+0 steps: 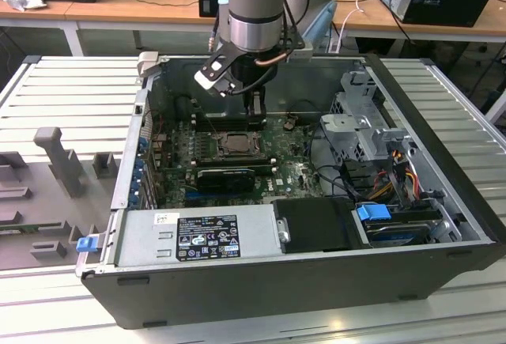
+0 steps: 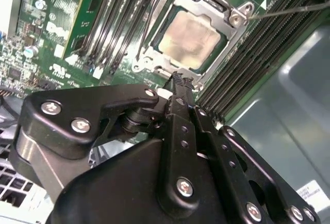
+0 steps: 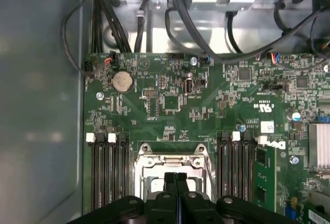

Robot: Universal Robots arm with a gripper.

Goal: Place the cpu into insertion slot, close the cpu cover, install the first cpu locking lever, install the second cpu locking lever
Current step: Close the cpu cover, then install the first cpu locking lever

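The cpu (image 2: 191,38), a pale tan square, lies in the insertion slot (image 1: 235,143) on the green motherboard. The silvery cpu cover (image 2: 234,18) lies flat around it, framing the chip through its middle opening. In the first wrist view the cover (image 3: 172,160) appears as a metal frame between the memory slots. My gripper (image 2: 181,80) is shut with nothing between its black fingers, its tips just above one edge of the socket. A thin metal locking lever (image 2: 289,10) runs out from the socket's corner over the memory slots. In the exterior view the gripper (image 1: 254,111) hangs over the socket's far side.
The open computer case (image 1: 443,162) walls in the board. Long black memory slots (image 3: 105,172) flank the socket on both sides. Cable bundles (image 3: 170,7) and a drive cage (image 1: 360,130) sit on the exterior view's right. The power supply (image 1: 198,237) fills the near side.
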